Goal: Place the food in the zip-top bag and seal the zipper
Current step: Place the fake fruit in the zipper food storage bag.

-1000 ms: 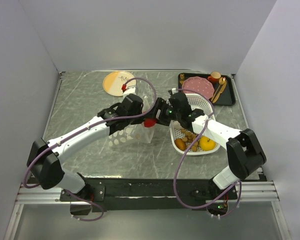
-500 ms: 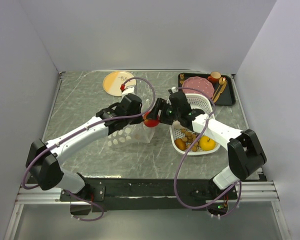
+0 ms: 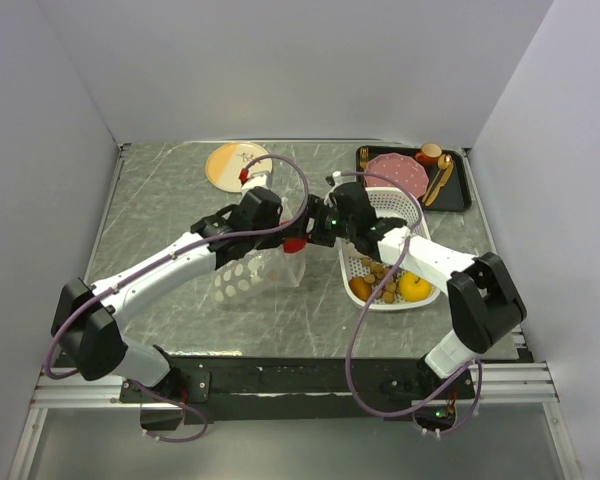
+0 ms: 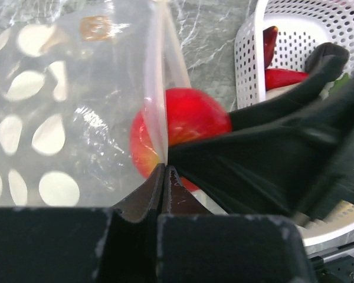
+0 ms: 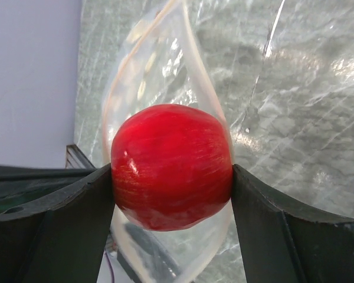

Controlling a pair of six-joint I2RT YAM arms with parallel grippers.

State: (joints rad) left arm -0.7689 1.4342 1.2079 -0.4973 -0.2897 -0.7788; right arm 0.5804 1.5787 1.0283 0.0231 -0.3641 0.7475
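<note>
Near the middle of the grey marbled table, the left gripper is pinching, jaws fully together, the mouth edge of the clear floppy plastic bag printed with white dots. It is holding that edge up so the opening is facing right, and the narrow white closure strip is rising straight from the pinch. Just to the right, the right gripper is gripping a glossy round red toy fruit across its widest part, jaws spread wide with one finger flat on either side. It is presenting the fruit right at the bag's mouth, whose rim is looping around and behind it; whether it has crossed the rim is hard to tell. Further right, a yellow round fruit, a brown oval and small brown nuts are lying in the white perforated plastic basket. The film is looking light, limp and slippery, likely to sag shut unless taken by the stiffer strip, where the left jaws are biting. The fruit is looking hard and smooth, and is likely to roll once let go
</note>
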